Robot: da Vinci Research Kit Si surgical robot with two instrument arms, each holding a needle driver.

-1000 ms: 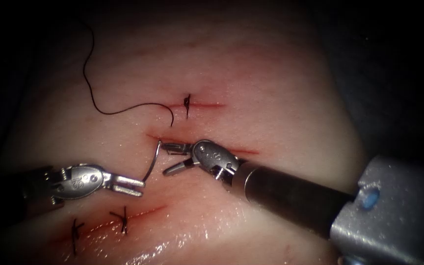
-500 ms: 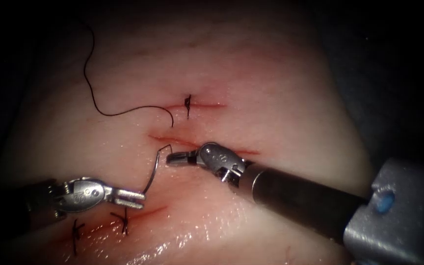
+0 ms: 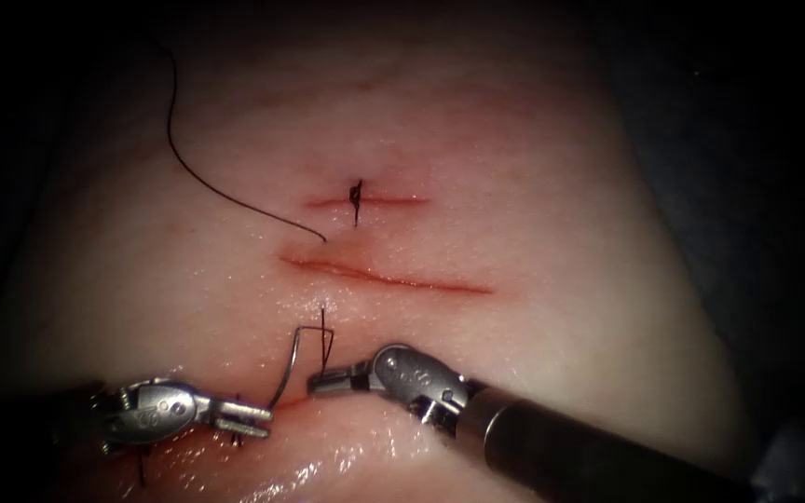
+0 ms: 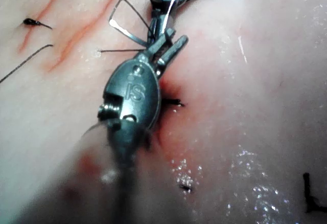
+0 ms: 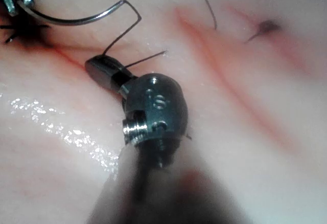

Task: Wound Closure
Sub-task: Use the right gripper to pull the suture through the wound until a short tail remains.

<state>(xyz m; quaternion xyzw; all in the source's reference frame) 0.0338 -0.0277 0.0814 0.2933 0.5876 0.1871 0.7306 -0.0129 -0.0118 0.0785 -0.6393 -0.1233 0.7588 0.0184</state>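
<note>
A: Where was the needle (image 3: 288,365)?

B: Below the left end of the cut (image 3: 384,275) and, as far as I could tell, clear of the tissue (image 3: 552,233). The left tool (image 3: 252,416) had its fingers clamped on it, close to the end farthest from the thread (image 3: 326,328).

A: And how did it lie?

B: It rose from those fingers toward the cut. Its top then bent over toward the side where the right tool (image 3: 323,380) waited. The thread joined it at that upper end.

A: What was the right tool holding?

B: Its fingers were closed, and in the right wrist view they seemed to pinch the thread a little way from the needle's end. A short strand ran slack from there to the needle. It held neither needle nor tissue.

A: Which tool sat nearer the cut?

B: The right one, slightly. Both were below the cut, with the left tool farther from it and off toward its left end. The rest of the thread trailed away above the cut's left end, stopping just short of it.

A: What mattered most?

B: I'd say that the needle's free upper end lay between the cut and the right fingers, just beside them.
</note>
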